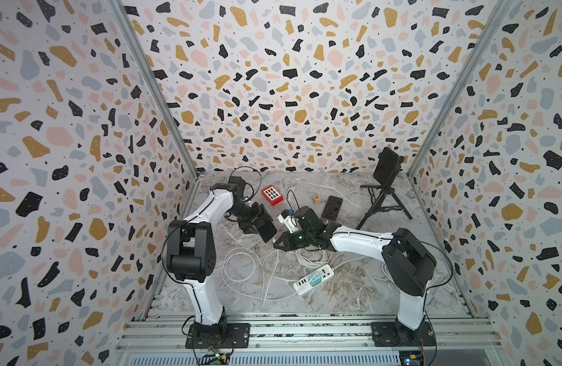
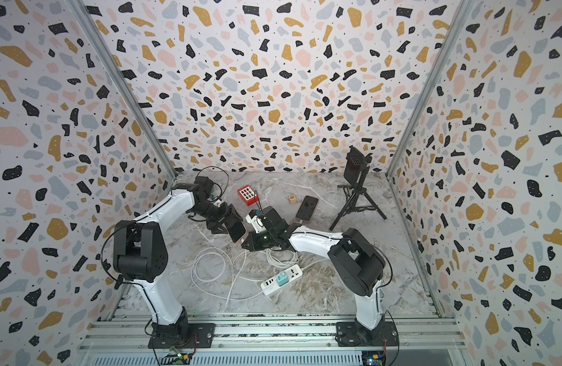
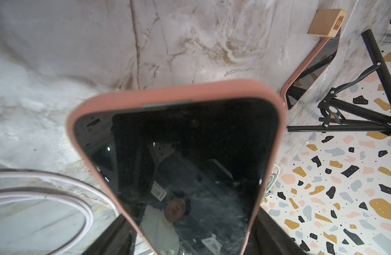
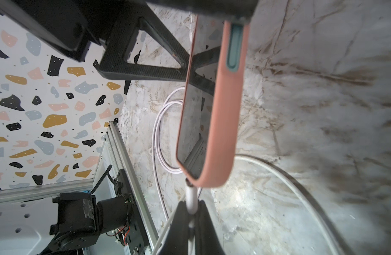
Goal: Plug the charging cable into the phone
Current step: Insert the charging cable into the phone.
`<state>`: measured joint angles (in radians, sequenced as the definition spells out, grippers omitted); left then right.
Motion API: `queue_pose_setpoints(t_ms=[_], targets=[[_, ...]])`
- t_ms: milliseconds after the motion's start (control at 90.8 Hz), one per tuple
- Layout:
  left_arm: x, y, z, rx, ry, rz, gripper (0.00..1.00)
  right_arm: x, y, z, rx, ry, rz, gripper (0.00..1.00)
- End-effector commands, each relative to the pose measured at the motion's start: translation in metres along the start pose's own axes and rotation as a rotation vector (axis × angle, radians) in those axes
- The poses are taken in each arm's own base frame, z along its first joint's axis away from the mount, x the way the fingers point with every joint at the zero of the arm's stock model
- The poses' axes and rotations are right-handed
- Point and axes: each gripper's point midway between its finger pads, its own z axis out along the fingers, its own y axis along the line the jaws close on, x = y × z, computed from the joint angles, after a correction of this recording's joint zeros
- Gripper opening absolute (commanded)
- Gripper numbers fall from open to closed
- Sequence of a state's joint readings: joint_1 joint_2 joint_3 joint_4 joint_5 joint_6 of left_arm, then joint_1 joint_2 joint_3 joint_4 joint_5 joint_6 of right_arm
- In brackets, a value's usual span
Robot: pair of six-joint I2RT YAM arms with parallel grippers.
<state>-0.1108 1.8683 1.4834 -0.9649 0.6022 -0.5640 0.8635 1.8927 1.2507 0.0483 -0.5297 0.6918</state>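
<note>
On the marble-patterned table [image 1: 352, 290] before me sat a scatter of gear: a white power strip [image 1: 327, 272] with a teal adapter [image 1: 313, 280] plugged in near the front, loops of the charging cable [image 3: 88, 215] and a bundled white cord [image 1: 308, 257] close by. Farther back were a red box [image 1: 272, 195], a small wooden block [image 1: 316, 199], a pink-cased phone [image 1: 332, 207] lying screen-up and a black tripod [image 1: 385, 192] standing at the far right.
</note>
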Motion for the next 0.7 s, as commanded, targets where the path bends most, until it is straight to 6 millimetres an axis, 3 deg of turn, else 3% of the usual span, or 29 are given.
queue_pose_setpoints(t_ms=[0,694], targets=[[0.012,-0.008,-0.011,0.038,0.013,0.004,0.74,-0.022,0.014,-0.007,-0.010,-0.052,-0.035,0.00],[0.014,-0.008,-0.010,0.048,0.019,0.000,0.73,-0.028,0.002,0.007,0.039,-0.024,-0.035,0.00]])
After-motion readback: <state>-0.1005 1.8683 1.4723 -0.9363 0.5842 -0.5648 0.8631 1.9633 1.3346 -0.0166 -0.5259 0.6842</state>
